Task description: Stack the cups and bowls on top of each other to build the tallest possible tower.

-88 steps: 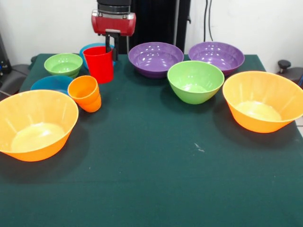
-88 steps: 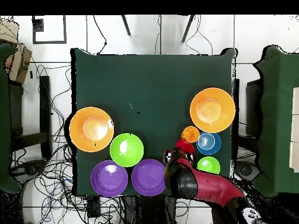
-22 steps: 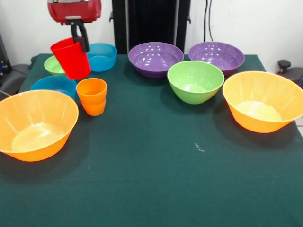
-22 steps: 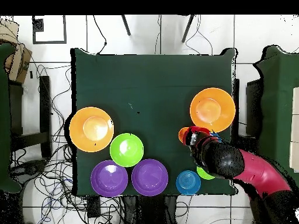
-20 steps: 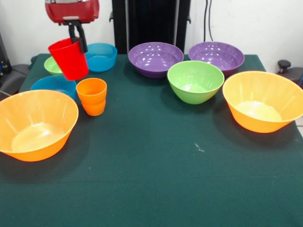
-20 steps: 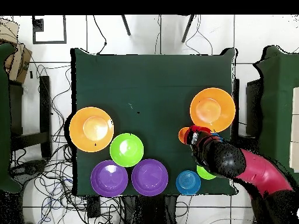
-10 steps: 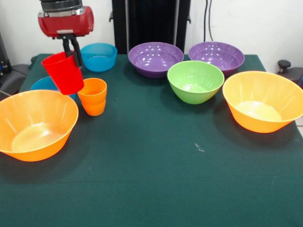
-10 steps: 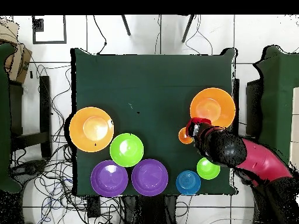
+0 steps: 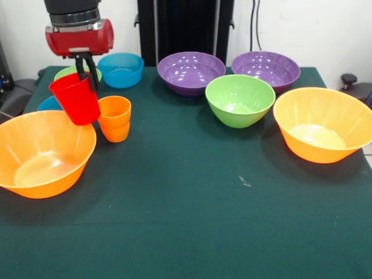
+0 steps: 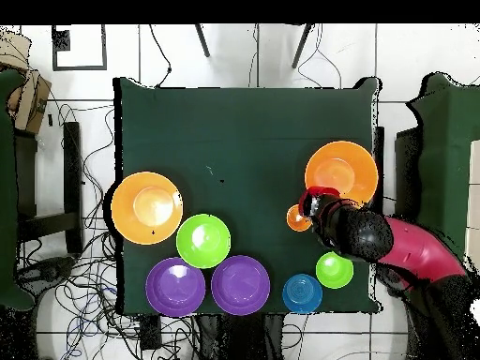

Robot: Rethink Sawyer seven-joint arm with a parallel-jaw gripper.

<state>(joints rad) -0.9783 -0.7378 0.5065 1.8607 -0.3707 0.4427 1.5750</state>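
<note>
- Nearest me in the front view, I saw the green table [image 9: 192, 232] bare across most of its near half, save a small pale mark [image 9: 244, 181] right of centre
- At the left edge sat a large orange bowl [image 9: 40, 152], upright, its rim crossing the picture's edge
- A second large orange bowl [image 9: 322, 124] sat at the right edge, open cloth between the two
- The gripper [image 9: 85, 65] was clenched on the rim of the red cup [image 9: 75, 97], which hung tilted in the air over the far rim of the left orange bowl
- Just right of it the orange cup [image 9: 114, 118] stood upright on the cloth; I could not tell whether the two cups touched
- A blue bowl [image 9: 49, 103] showed only as a sliver behind the red cup
- The medium green bowl [image 9: 239, 99] stood mid-table, a clear lane between it and the orange cup
- Along the far edge I saw the small green bowl [image 9: 74, 72], another blue bowl [image 9: 121, 69] and two purple bowls [image 9: 190, 72] [image 9: 265, 68], side by side
- Overhead, the arm [image 10: 403, 248] crossed the table's right edge with the gripper showing at its end
</note>
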